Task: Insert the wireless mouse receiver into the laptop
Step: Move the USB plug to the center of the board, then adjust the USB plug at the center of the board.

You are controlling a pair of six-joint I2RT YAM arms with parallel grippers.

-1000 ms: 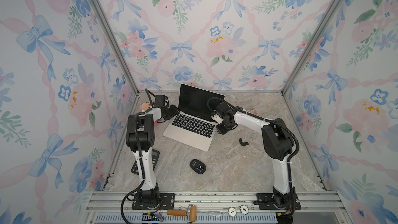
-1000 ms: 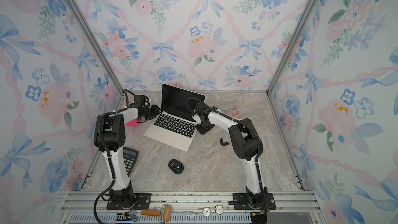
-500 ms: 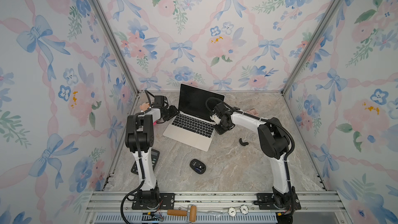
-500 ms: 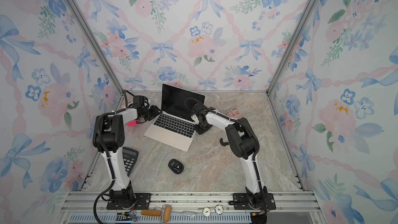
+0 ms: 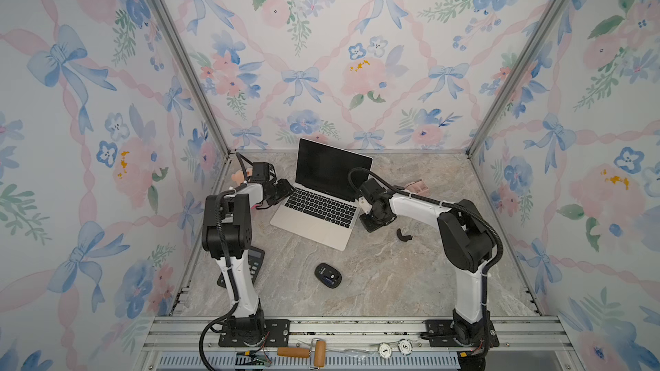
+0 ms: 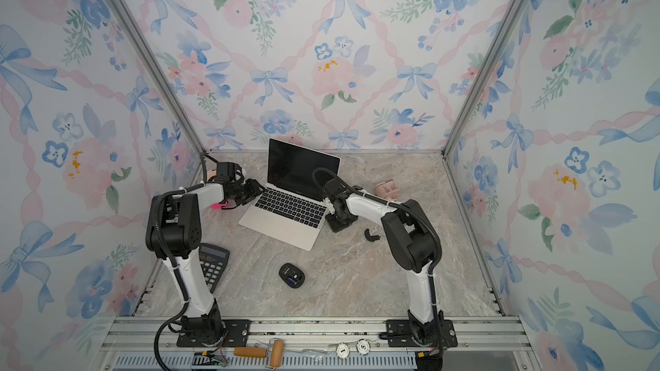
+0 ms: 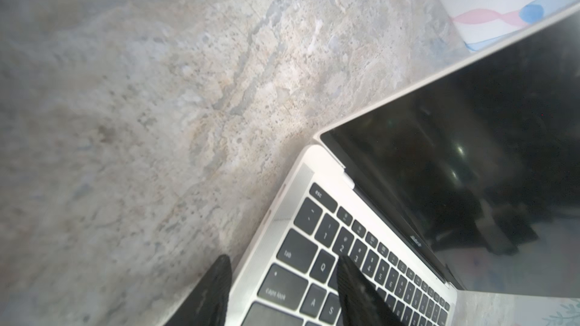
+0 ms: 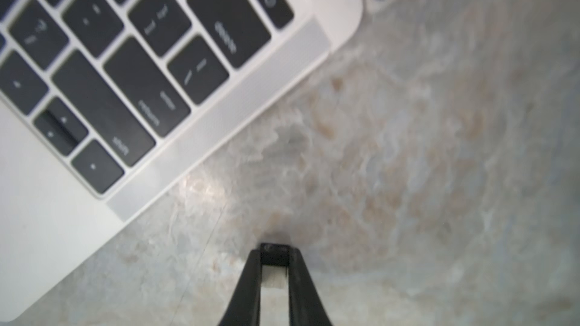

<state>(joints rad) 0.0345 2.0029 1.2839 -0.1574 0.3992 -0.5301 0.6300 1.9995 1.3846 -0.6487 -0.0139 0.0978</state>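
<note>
- The right gripper is clamped on the receiver, held at the very fingertips. Its dark end points outward, and a pale part sits behind it between the fingers.
- The receiver hangs low over the table, just right of the laptop and apart from its right edge.
- The left gripper has its fingers apart, straddling the laptop's far left edge, one finger over the keys and one over the table. I cannot tell whether they touch it.
- No port shows on the right edge in any view, so height or angle could be off. The stub would then butt against the slim edge.
- The pinch is shallow, so a push against the edge could twist the receiver or pop it out.
- If the pale part is the plug, it faces away from the laptop and must be turned first.
- The laptop could slide left under the push, since the left fingers do not clamp it.
</note>
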